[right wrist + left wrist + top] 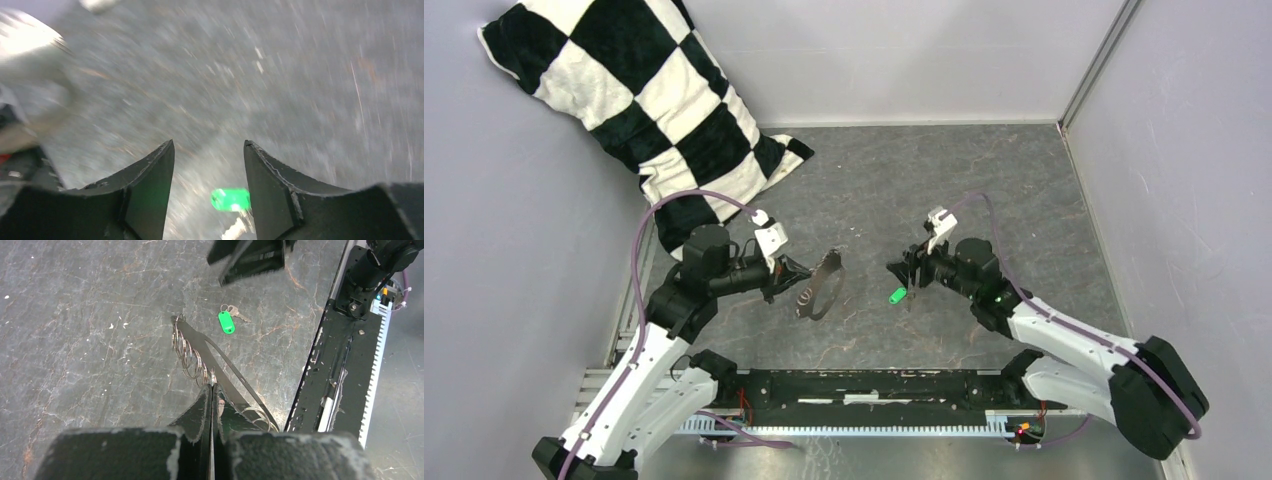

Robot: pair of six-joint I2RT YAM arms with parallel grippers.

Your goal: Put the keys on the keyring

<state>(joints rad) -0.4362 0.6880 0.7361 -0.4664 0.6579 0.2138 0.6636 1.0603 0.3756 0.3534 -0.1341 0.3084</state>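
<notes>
Closure of the left gripper (211, 391) is complete: its jaws are pressed together on the near edge of the keyring (196, 340), clamping the thin metal. The loop is held clear of the table (75, 350) and projects away from the wrist toward the right arm. The small rings (186, 354) strung along one side hang just beyond the jaw tips. This hold appears intended to present the free part of the loop as a fixed target while the other arm does the fetching.

The right gripper (209, 145) has its jaws standing apart with nothing between them. It hovers above the keys (230, 199), and the green tag shows through the gap, low in the blurred wrist view. In the left wrist view the keys lie flat on the table, untouched. They sit just past the far tip of the keyring and apart from it, with the small metal key fanned out beside the tag.

Clearance: bare table surrounds the keys on most sides, so a straight descent looks unobstructed. The black base rail (345, 365) runs along the near side. The checked pillow (624, 100) sits in the far left corner, well apart. The closest obstacle is the keyring tip itself, and the flat tag probably offers little edge to pinch.
</notes>
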